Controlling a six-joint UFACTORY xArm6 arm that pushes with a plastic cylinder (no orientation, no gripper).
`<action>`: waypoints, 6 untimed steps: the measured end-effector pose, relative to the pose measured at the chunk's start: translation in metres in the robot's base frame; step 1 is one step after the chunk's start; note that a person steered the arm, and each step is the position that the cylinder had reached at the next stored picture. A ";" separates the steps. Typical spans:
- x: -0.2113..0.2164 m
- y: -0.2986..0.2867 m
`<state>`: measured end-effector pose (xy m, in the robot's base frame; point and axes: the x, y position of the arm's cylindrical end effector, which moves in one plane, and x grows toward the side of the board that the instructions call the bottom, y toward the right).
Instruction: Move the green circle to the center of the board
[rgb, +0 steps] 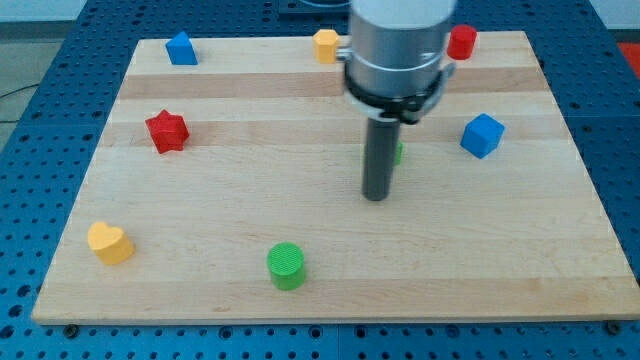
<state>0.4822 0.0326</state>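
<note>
Wooden tabletop was seen on a blue perforated base, with blocks scattered around its edges.

No claw was fitted on this arm, so nothing could be said of it being apart or together; only a straight dark rod was carried. My tip was set down near the middle of the tabletop, slightly right of centre.

The green circle was found near the front edge, left of centre, upright on its flat face. It was well apart from my tip, which stood farther back and to the right. No contact between the two was seen.

A second green block was mostly hidden behind the rod; only a sliver showed at the rod's right side, so its shape could not be told.

Other blocks noted:
- red star, left side, mid-depth
- yellow heart, near left corner
- blue block, far left, shape unclear
- orange block, far edge, partly covered by the arm's housing
- red block, far edge, right of the housing
- blue cube, right side, mid-depth, well apart from my tip
</note>
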 end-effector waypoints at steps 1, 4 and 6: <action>-0.046 0.001; 0.023 0.040; 0.136 -0.041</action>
<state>0.6183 -0.0081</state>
